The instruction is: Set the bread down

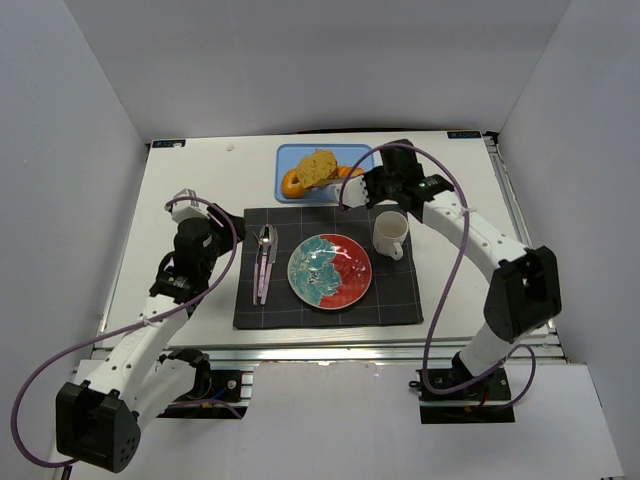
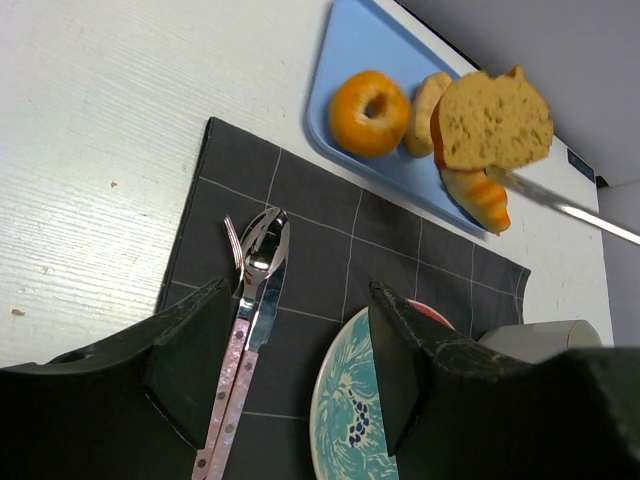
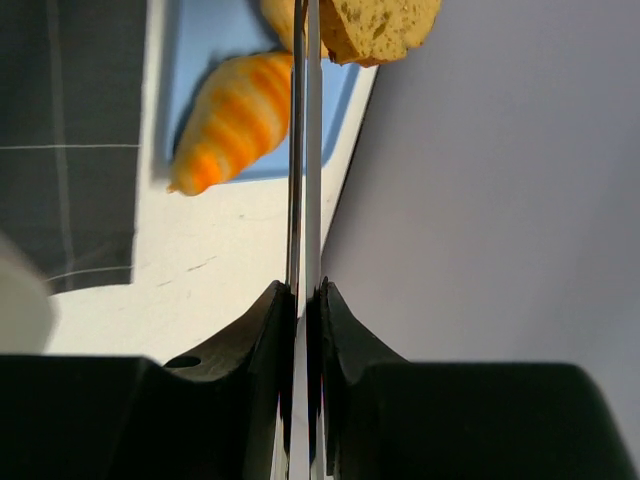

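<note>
Right gripper [image 3: 305, 300]: we are seeing its jaws squeezing almost together on the metal tongs [image 3: 305, 150], with the two thin blades running side by side.
Bread slice [image 2: 493, 120]: it is hanging pinched at the tongs' tip, over the blue tray [image 2: 345, 60].
Roll [image 2: 425, 110]: it is lying in the tray, just beside the donut [image 2: 368, 112], with the croissant [image 2: 475, 195] on its other side.
Left gripper [image 2: 300, 300]: we are finding its jaws standing wide apart and gripping nothing, hovering over the placemat [image 2: 320, 200] on the tray's near side.
</note>
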Motion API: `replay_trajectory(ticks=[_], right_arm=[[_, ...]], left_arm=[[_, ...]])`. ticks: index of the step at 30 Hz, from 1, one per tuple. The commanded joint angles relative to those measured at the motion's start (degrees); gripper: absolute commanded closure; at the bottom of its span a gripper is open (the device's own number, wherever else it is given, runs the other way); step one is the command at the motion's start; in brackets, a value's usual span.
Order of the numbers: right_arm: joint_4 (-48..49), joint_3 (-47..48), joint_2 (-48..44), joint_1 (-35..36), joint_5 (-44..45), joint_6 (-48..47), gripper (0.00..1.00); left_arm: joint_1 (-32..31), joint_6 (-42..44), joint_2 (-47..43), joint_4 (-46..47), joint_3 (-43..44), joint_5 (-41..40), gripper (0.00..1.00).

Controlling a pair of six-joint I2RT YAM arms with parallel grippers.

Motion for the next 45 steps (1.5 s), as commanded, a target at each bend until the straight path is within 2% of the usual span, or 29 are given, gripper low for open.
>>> replay_trajectory(ticks=[1, 10, 15, 19, 25, 29, 40, 44, 45], right_arm=[[-1.16, -3.40, -5.41, 0.17, -2.69, 1.67, 0.95], [-12.22, -15.26, -21.22, 1.48, -11.13, 2.02, 0.93], [-16.11, -20.70, -25.36, 3.06, -12.54, 2.99, 0.88], [-15.76, -23.26, -25.98, 3.77, -12.28, 4.13, 0.83], [-17.26, -22.74, -25.28, 3.86, -12.89, 5.54, 0.64], [-17.17, -22.48, -26.60, 3.86, -13.07, 5.19, 0.59], [-17.27, -19.14, -28.80, 3.77, -12.99, 4.75, 0.56], [-9.89, -18.00, -23.98, 2.02, -9.91, 3.96, 0.57], [-8.57, -15.99, -20.40, 0.88, -8.51, 3.87, 0.57]], left_arm=[[0.12, 0.06, 0.04, 1.56, 0.79, 0.58, 0.33], [0.12, -0.11, 1.09, 2.53, 0.88, 0.93, 0.33], [0.12, -0.11, 2.24, 3.23, 1.23, 1.63, 0.33], [0.12, -0.02, 2.24, 3.06, 1.58, 1.63, 0.33], [0.12, -0.02, 1.19, 2.18, 1.49, 1.20, 0.33], [0.12, -0.20, 0.48, 1.83, 1.23, 0.84, 0.33], [0.12, -0.29, 0.39, 2.01, 1.14, 1.28, 0.33], [0.12, -0.29, 0.31, 2.27, 0.97, 1.46, 0.33], [0.12, -0.29, 0.13, 2.18, 1.05, 1.46, 0.33]])
